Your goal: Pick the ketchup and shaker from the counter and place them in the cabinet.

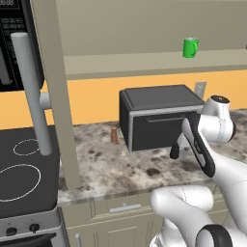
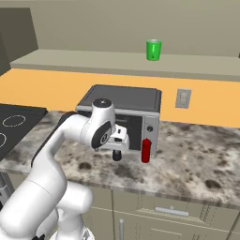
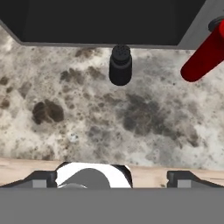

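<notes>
The small black shaker with a rounded top [image 3: 120,64] stands on the speckled granite counter [image 3: 131,127], just in front of the dark toaster oven [image 2: 123,108], with the slim red ketchup bottle [image 2: 146,150] near it. The gripper [image 3: 113,177] hovers above, fingers spread wide and empty. A skewed descent could topple the shaker or knock the ketchup.

The speckled granite counter [image 2: 187,154] carries a dark toaster oven [image 2: 123,112] at its back. The red ketchup [image 2: 146,150] stands upright at the oven's front right corner, about four o'clock from it. The black shaker [image 3: 120,64] stands just before the oven's front face. A small reddish-brown shaker [image 1: 114,134] stands at the oven's nine o'clock, near the wall.
</notes>
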You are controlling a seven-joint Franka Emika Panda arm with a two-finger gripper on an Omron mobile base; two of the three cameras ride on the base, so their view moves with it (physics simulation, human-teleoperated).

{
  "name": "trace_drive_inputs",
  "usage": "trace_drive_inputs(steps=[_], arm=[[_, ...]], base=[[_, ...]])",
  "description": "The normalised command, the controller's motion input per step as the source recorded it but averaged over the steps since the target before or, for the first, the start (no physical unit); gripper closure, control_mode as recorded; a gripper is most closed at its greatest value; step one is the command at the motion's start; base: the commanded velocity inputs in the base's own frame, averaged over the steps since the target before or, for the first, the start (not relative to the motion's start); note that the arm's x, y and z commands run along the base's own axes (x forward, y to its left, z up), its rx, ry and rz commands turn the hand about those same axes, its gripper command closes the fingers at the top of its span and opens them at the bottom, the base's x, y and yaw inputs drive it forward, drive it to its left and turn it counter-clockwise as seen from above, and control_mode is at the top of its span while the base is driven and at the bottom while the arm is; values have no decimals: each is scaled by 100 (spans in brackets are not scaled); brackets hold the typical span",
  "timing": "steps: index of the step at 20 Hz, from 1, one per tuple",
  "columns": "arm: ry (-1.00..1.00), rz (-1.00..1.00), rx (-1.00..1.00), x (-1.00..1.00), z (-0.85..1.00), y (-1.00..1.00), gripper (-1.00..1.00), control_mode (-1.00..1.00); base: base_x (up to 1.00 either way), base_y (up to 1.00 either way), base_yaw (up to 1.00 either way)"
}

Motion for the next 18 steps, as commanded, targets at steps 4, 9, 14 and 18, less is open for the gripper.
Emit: trace_drive_inputs(steps=[4,9,14,18], arm=[[-2,0,0,19,-7,12,-100,-100],[-1,0,0,21,-12,10,-100,-100],[0,0,0,16,-33,0,-100,-100],[0,0,0,17,-36,0,-100,-100]], base=[[0,0,0],[0,0,0],[0,0,0],[0,0,0]])
